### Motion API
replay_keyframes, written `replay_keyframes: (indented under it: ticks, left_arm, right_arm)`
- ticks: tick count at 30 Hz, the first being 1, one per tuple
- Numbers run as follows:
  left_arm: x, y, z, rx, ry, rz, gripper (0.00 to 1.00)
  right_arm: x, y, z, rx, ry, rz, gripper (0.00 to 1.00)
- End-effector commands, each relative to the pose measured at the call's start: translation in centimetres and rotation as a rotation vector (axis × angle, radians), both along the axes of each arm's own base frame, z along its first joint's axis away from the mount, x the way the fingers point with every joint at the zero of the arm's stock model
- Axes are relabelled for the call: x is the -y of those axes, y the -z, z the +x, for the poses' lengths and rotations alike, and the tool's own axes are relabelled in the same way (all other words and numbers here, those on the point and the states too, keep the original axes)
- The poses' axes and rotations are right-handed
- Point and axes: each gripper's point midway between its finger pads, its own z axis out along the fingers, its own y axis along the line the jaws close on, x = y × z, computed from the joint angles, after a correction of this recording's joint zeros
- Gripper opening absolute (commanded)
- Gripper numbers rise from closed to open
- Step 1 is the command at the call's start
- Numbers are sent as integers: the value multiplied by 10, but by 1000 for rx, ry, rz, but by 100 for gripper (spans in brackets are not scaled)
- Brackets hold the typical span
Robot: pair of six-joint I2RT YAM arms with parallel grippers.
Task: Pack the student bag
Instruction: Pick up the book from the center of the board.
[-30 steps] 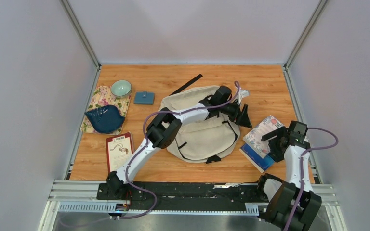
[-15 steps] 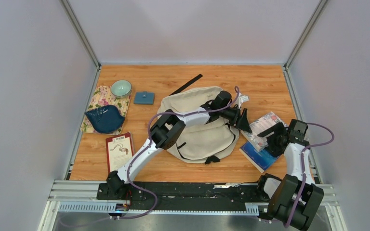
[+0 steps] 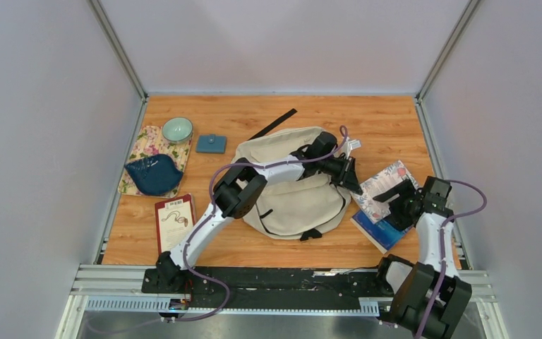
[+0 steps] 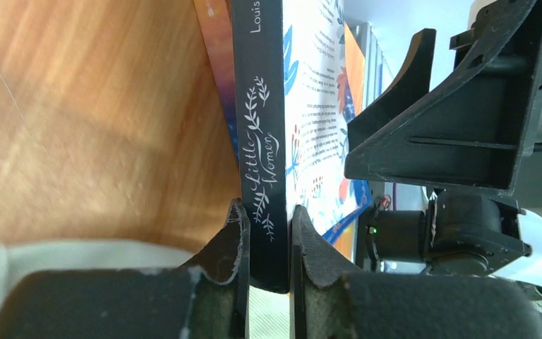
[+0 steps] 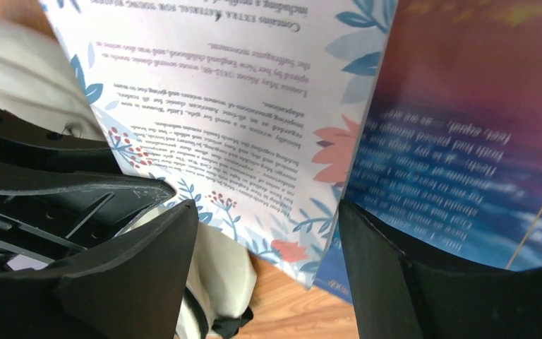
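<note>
— Well, where is the student bag (image 3: 293, 191) to be found?

— It is laid flat near the middle of the table (image 3: 395, 120), cream fabric uppermost, and the left arm is stretched across it.

— How is the left gripper (image 4: 268, 212) set?

— It is closed on a paperback (image 4: 261, 106). The dark spine, lettered "Little Women", is pinched between the two pads just off the bag's right edge.

— Is anything taken by the right gripper (image 5: 267, 208)?

— Nothing is seen to be gripped. Its jaws are held wide apart, and the paperback's flowered back cover is seen beyond them. Whether the cover is touched cannot be told.

— What is found by the paperback?

— A blue book (image 3: 380, 232) is laid on the table near the right edge, partly covered by it.

— And what is kept on the left side?

— A pale green bowl (image 3: 177, 129) and a dark blue leaf-shaped dish (image 3: 154, 175) are set on a flowered mat (image 3: 140, 150). A small blue pouch (image 3: 212, 144) is placed just beside the bowl, and a red-edged card (image 3: 175, 219) is laid nearer the arms. A black strip (image 3: 273, 123) is seen behind the bag.
</note>
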Motion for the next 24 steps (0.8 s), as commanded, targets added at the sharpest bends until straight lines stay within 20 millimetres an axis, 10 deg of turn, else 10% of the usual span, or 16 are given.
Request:
replay_keyframes:
  ticks: [1,12,24]
  left_arm:
    - [-12,-92,-9,202,-4,-75,0]
    - [-128,-205,27,381,-423,-105,0]
    - [-228,-263,7,303,-838,-395,0]
  right_arm:
    - [-16,-40,1,111,-57,29,77]
    - [-70,-131,-20,443,-167,184,78]
    - [-133,-207,-20,713,-335,407,82]
